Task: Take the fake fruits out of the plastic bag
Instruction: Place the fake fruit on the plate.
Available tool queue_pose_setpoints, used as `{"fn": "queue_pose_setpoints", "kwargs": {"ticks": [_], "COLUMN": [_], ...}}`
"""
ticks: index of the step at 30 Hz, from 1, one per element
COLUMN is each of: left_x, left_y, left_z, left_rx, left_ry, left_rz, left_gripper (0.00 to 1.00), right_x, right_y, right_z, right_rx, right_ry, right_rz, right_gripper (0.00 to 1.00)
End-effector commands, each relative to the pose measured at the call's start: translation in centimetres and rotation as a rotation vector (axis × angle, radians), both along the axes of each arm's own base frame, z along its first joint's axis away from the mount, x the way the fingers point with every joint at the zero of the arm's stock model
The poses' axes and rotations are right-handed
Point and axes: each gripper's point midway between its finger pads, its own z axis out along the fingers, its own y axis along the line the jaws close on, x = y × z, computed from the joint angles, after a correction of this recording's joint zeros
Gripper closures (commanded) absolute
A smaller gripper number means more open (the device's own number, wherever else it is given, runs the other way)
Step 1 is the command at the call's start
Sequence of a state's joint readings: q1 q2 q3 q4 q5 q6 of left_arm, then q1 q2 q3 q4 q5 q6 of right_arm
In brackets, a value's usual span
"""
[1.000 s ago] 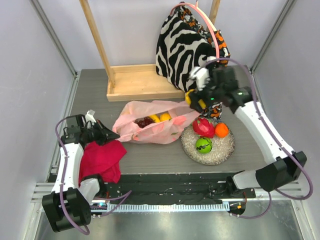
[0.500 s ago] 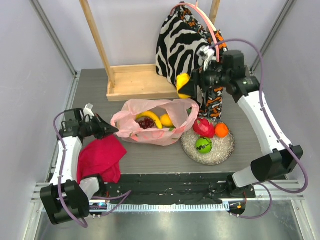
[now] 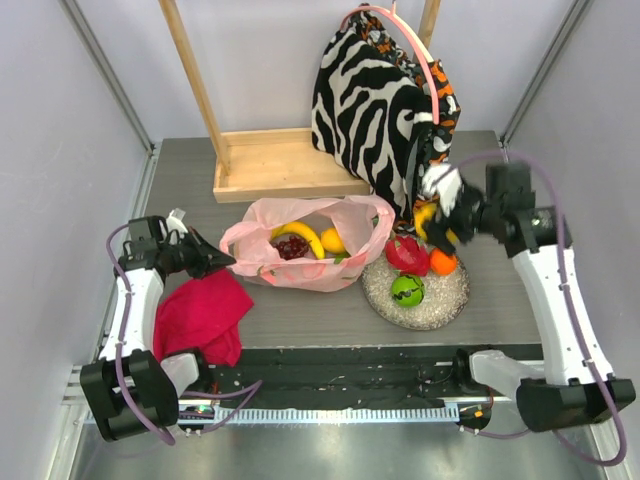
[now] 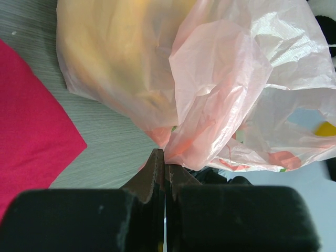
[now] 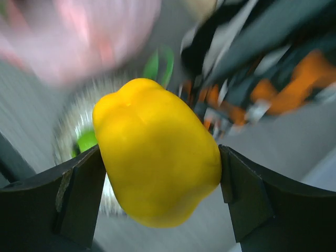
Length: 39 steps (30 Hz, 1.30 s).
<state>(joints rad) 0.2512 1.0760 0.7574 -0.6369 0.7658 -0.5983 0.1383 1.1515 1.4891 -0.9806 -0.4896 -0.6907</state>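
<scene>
Yellow pepper is sitting clamped between the fingers of my right gripper, the silvery plate showing below it. My left gripper is pinching the pink plastic bag at its rim; banana and grapes are lying inside, beyond its tips.

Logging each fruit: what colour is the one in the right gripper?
Plain yellow: it's a pepper, clearest in the right wrist view.
</scene>
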Motion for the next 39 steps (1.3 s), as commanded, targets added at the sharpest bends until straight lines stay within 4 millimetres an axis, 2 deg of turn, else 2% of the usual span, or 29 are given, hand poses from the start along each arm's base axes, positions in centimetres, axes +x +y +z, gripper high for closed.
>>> {"fn": "queue_pose_setpoints", "kwargs": {"ticks": [1, 2, 3, 5, 8, 14, 18, 23, 24, 27, 29, 31, 35, 39], "left_x": [1.3, 1.2, 1.0, 0.8, 0.8, 1.0, 1.0, 0.9, 1.0, 1.0, 0.9, 0.9, 0.9, 1.0], "left_y": [0.5, 0.5, 0.4, 0.4, 0.5, 0.6, 0.6, 0.6, 0.6, 0.7, 0.6, 0.6, 0.6, 0.6], "left_z": [1.5, 1.5, 1.5, 1.4, 1.1, 1.2, 1.3, 1.2, 1.3, 1.1, 1.1, 1.1, 0.8, 0.8], "left_rx": [0.021, 0.022, 0.019, 0.024, 0.028, 0.028, 0.029, 0.03, 0.032, 0.032, 0.03, 0.027, 0.026, 0.024], "left_ry": [-0.07, -0.067, -0.062, -0.061, -0.052, -0.052, -0.05, -0.047, -0.048, -0.044, -0.042, -0.038, -0.032, -0.029], "left_rz": [0.003, 0.001, -0.002, -0.005, 0.001, 0.001, 0.001, 0.001, 0.002, 0.005, 0.002, 0.001, 0.0, -0.002], "left_gripper": [1.0, 1.0, 1.0, 1.0, 1.0, 1.0, 1.0, 1.0, 1.0, 1.0, 1.0, 1.0, 1.0, 1.0], "right_x": [-6.1, -6.6, -7.1, -7.5, -7.5, -7.5, -6.5, -4.5, -3.8, -3.0, -3.2, -3.5, -4.1, -3.7], "right_y": [-8.5, -10.0, -10.6, -11.4, -11.3, -10.9, -11.2, -11.1, -11.1, -10.4, -9.8, -9.7, -10.0, -10.0], "right_z": [-12.9, -13.2, -14.3, -14.9, -15.5, -18.8, -21.3, -22.8, -22.8, -22.9, -23.2, -23.5, -23.8, -22.2], "right_rx": [-0.473, -0.488, -0.488, -0.496, -0.488, -0.471, -0.486, -0.49, -0.492, -0.473, -0.475, -0.487, -0.5, -0.479], "right_ry": [0.235, 0.222, 0.25, 0.258, 0.273, 0.333, 0.33, 0.326, 0.304, 0.276, 0.265, 0.268, 0.268, 0.236], "right_rz": [0.069, 0.045, 0.037, 0.035, 0.057, 0.114, 0.109, 0.041, 0.031, 0.016, 0.036, 0.044, 0.029, -0.026], "right_gripper": [0.5, 0.51, 0.52, 0.52, 0.52, 0.48, 0.44, 0.42, 0.42, 0.26, 0.16, 0.01, 0.0, 0.0]}}
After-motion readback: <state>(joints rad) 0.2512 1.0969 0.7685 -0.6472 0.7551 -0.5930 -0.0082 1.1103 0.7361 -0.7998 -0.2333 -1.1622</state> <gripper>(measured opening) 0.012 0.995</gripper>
